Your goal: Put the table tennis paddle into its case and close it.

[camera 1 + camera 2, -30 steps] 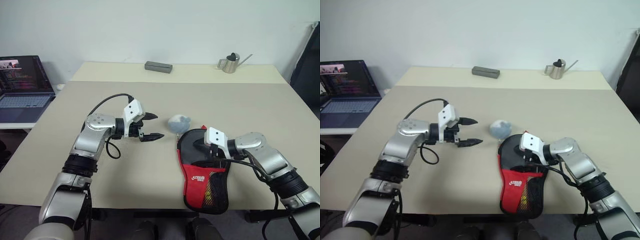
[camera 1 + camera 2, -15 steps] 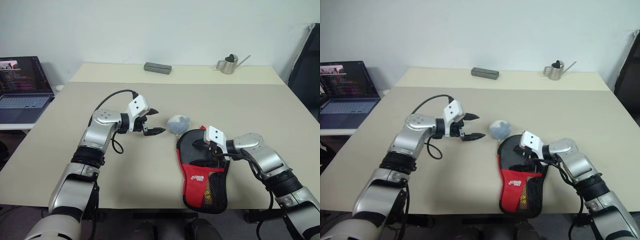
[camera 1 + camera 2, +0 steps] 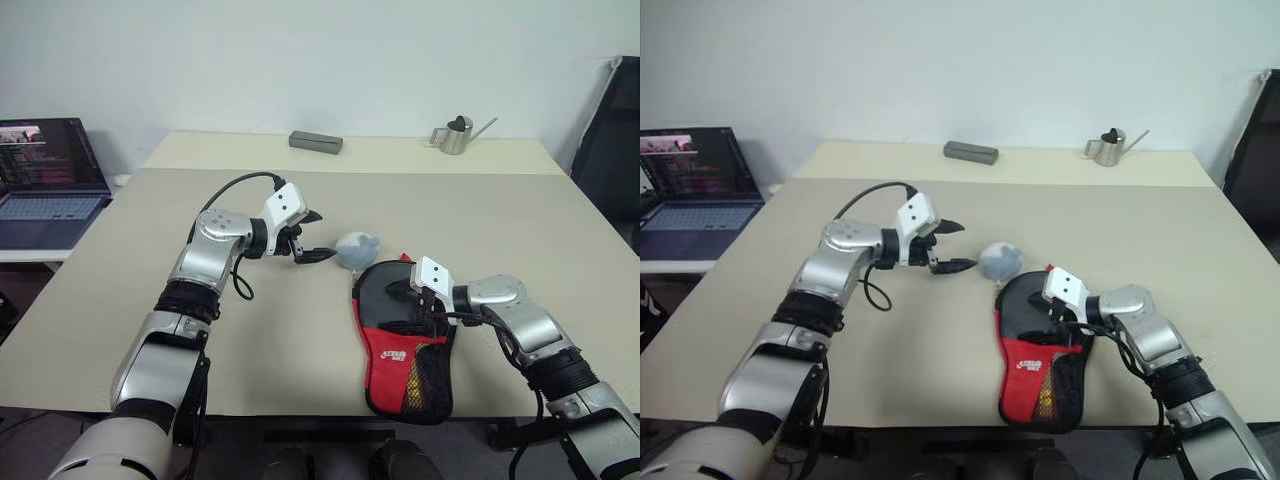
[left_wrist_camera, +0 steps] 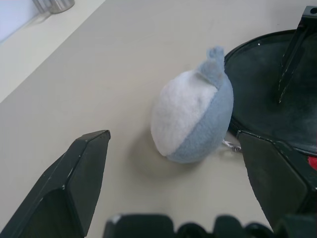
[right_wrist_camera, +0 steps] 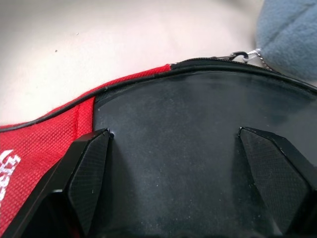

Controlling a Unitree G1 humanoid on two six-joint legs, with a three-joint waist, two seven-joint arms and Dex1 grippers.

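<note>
Left gripper point(image 3: 313, 237) is hovering wide open just short of a grey-blue soft lump point(image 3: 357, 248), while the right gripper point(image 3: 412, 305), jaws spread, is resting over the case point(image 3: 405, 345).

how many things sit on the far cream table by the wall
2: a grey rectangular block toward the left, and a small metal watering can toward the right. Nothing else shows there.
</note>
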